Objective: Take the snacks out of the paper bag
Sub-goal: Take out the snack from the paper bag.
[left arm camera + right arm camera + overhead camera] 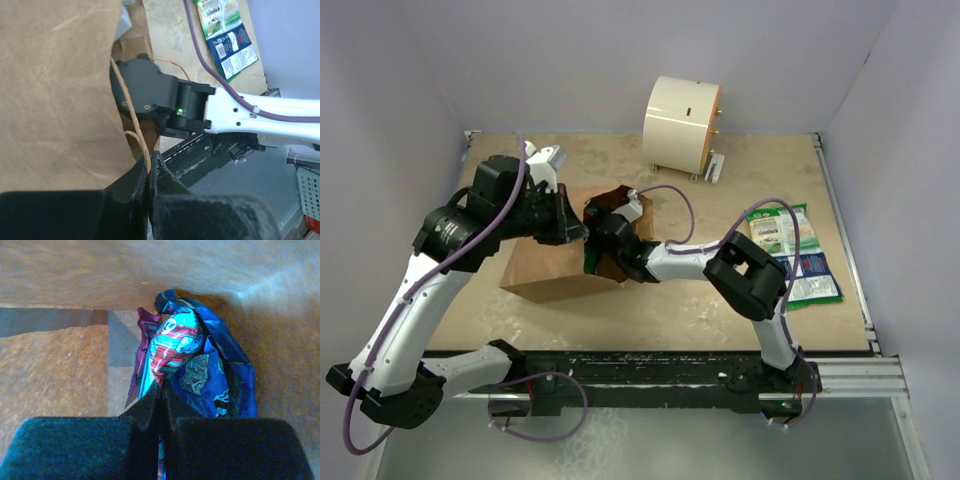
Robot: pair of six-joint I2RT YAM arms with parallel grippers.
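Black fingers of the right gripper press together on the lower edge of a teal packet, deep inside the paper bag. Against that packet, farther into the bag, sit a dark blue packet and a small red packet, bunched in the bag's far corner. At the bag's mouth the left gripper is pinched onto a thin twisted loop handle, with the string running up between its fingers. The bag lies on its side on the table. Well to the right of the bag, a packet, part green-and-white and part blue-and-white, lies flat. Beyond the bag stands a cream cylinder.
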